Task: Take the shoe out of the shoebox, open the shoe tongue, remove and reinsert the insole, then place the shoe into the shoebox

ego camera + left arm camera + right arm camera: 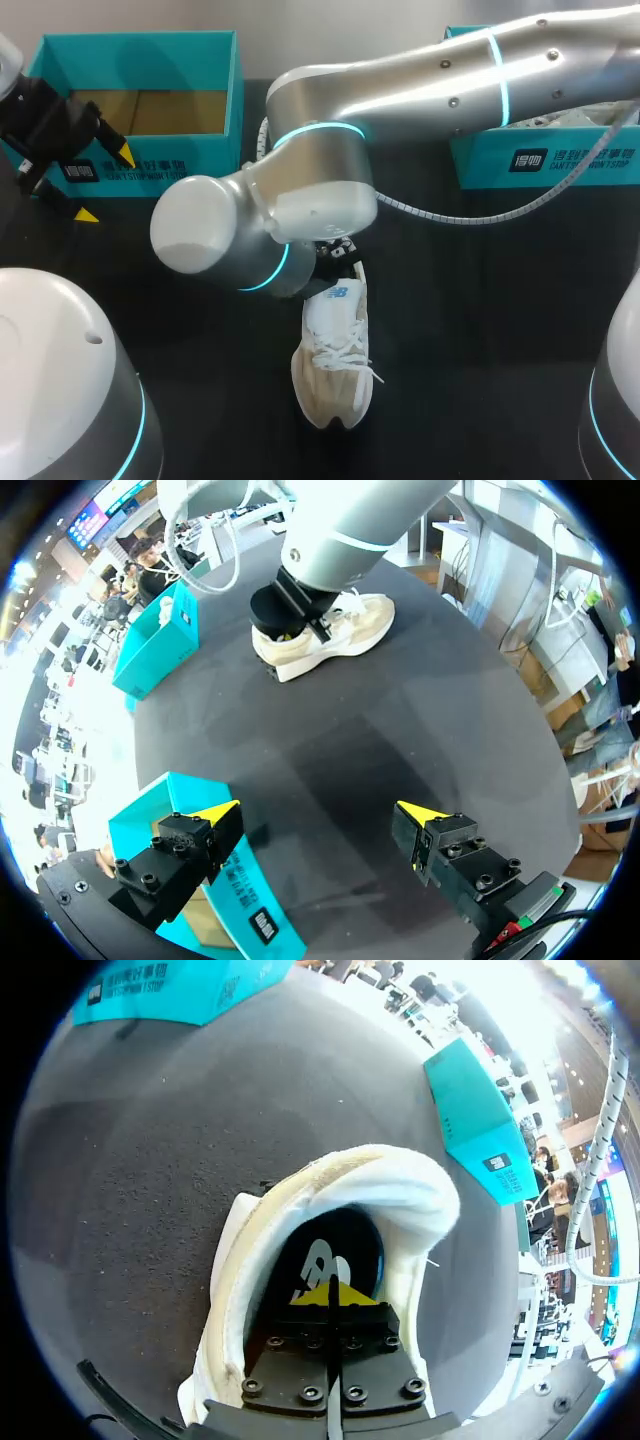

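Note:
A white and beige sneaker (336, 372) lies on the black table, toe toward the front edge. My right arm reaches in over its heel, and its wrist hides the gripper in the head view. In the right wrist view my right gripper (335, 1296) is shut, its yellow tips down inside the shoe's (400, 1192) opening, at the dark insole (330, 1252); I cannot see anything pinched. My left gripper (107, 185) stands open at the far left, in front of the open teal shoebox (140, 60), nothing between its fingers. Seen from the left wrist, the shoe (350, 630) is well ahead of that gripper (320, 815).
A second teal box (545, 160) with pale contents stands at the back right, partly behind my right arm. The left shoebox (235, 910) lies under one finger in the left wrist view. Bare black table (480, 330) stretches right of the shoe.

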{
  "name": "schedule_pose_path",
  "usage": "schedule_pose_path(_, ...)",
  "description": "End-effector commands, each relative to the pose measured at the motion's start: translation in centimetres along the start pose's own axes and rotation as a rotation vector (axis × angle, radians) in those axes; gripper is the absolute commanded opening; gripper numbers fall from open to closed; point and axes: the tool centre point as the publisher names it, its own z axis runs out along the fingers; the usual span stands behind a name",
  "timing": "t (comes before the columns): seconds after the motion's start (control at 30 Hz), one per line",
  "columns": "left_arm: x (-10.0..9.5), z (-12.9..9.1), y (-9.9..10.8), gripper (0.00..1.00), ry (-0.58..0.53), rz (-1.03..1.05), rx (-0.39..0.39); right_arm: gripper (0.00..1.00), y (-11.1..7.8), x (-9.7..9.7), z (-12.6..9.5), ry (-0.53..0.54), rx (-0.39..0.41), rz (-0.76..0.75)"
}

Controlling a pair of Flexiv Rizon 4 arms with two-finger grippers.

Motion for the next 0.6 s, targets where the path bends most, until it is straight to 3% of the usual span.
schedule_pose_path(0.03,0.1,-0.1,-0.1,1.0,0.001,0.0,-0.004,0.0,-0.3,0.9,-0.5,-0.037,-0.013,0.455)
schedule_pose_path(0.27,0.1,-0.1,-0.1,1.0,0.001,0.0,-0.004,0.0,-0.2,-1.3,-2.2,-0.056,-0.054,0.506)
schedule_pose_path(0.6,0.1,-0.1,-0.1,1.0,0.001,0.0,-0.004,0.0,-0.7,-1.8,-0.8,-0.075,-0.031,0.578)
